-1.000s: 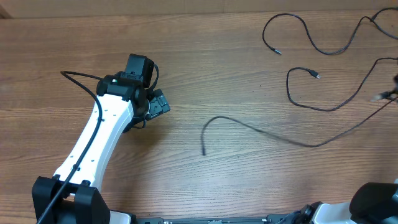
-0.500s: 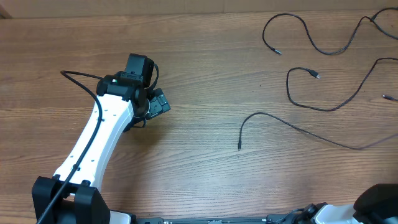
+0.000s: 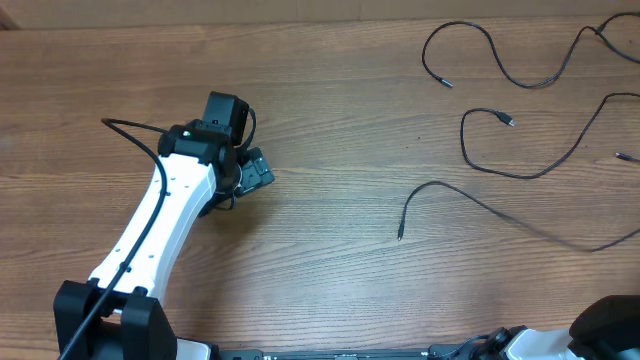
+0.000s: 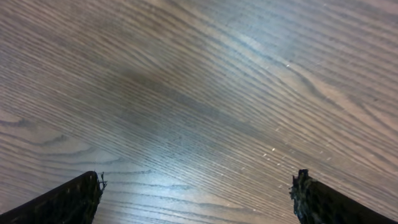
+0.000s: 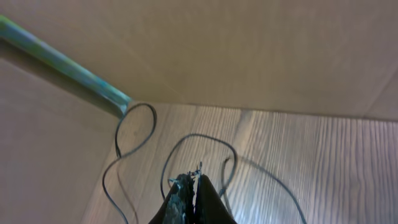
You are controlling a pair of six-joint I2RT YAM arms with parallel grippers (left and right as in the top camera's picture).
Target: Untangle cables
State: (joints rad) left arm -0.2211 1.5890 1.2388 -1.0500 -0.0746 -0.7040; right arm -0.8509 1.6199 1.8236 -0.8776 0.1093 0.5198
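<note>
we note the left gripper (image 4: 198, 182) spread to its full width over the wooden table (image 3: 330, 120), with nothing between its fingers. right gripper (image 5: 194, 184) is closed tight, tips together; we cannot tell whether a cord is nipped there. cables lie loose at the table's right, well apart from the left arm: upper cable (image 3: 460, 24) looped near the far edge, middle cable (image 3: 520, 177) below it, lowest cable (image 3: 481, 207) running off the right edge.
</note>
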